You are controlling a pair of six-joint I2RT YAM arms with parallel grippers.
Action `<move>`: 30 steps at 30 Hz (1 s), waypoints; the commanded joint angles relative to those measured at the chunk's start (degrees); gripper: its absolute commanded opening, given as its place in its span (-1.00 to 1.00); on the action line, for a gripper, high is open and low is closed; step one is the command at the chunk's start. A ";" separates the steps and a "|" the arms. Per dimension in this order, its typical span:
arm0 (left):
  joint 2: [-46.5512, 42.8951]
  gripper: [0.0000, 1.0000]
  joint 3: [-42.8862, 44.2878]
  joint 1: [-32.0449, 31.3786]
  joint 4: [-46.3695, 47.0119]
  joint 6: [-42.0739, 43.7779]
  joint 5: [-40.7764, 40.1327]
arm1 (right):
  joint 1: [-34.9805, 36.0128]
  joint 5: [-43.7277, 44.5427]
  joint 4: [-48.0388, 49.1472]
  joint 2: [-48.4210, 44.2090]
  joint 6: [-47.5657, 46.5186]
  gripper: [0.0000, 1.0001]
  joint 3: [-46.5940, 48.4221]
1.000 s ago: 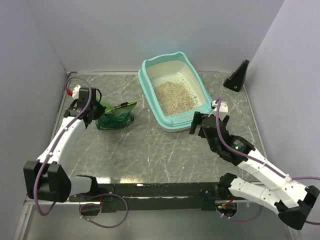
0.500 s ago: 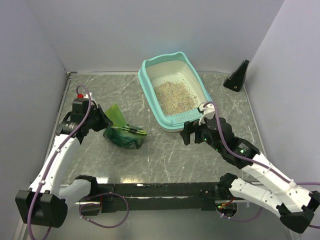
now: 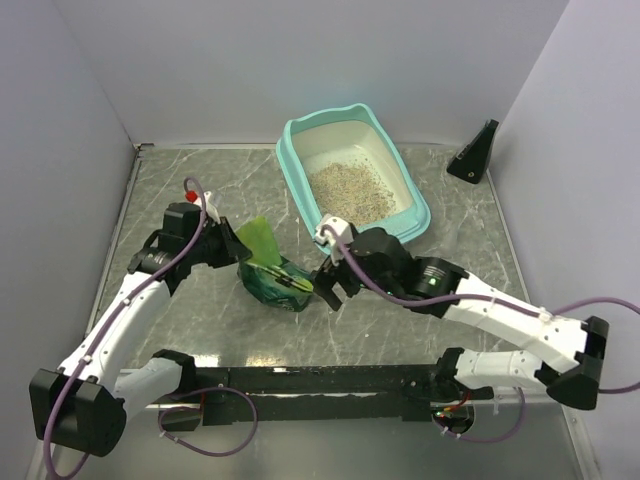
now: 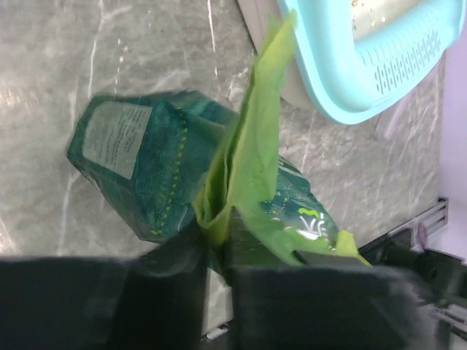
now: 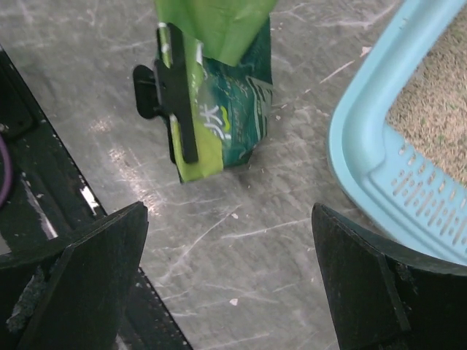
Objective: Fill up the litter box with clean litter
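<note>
Left tool [image 4: 219, 227] pinches the soft, probably slippery green bag [image 4: 142, 171] by its top flap, right tool [image 5: 228, 219] spread just short of its black clip [image 5: 175, 98], likely the firmest hold; litter box [image 4: 350, 80] with loose clean litter [image 3: 350, 192] lies just beyond.

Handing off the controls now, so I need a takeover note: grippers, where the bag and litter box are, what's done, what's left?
Left gripper: shut on the green bag's light-green top flap.
Right gripper: wide open, empty, right beside the bag.
Litter box: behind the bag, with a patch of clean litter in its pan.
Black clip: on the bag.
Left to do: probably take off the clip, then pour more litter.
</note>
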 commanded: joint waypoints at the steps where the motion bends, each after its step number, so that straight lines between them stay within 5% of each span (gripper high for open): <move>1: -0.50 -0.03 0.62 -0.68 6.30 2.26 3.99 | 1.34 0.93 2.47 3.10 -6.69 0.99 4.88; 4: -1.46 0.62 0.09 -0.68 6.21 3.40 2.14 | 2.47 0.23 2.38 5.65 -7.49 0.99 7.24; 7: -3.04 0.84 -0.52 -0.68 6.38 3.66 -1.80 | 4.58 0.84 1.86 8.46 -7.66 0.99 9.44; 17: -13.57 0.86 -2.63 -0.51 6.30 0.50 -22.87 | 7.05 2.51 4.40 16.28 -5.91 0.90 11.47; 24: -21.67 0.99 -5.71 -0.15 7.27 -0.29 -28.53 | 7.75 4.53 4.93 21.56 -5.99 0.88 13.85; 30: -21.06 0.99 -5.71 -0.15 6.21 -0.03 -28.10 | 7.84 6.81 3.27 24.11 -5.82 0.61 15.78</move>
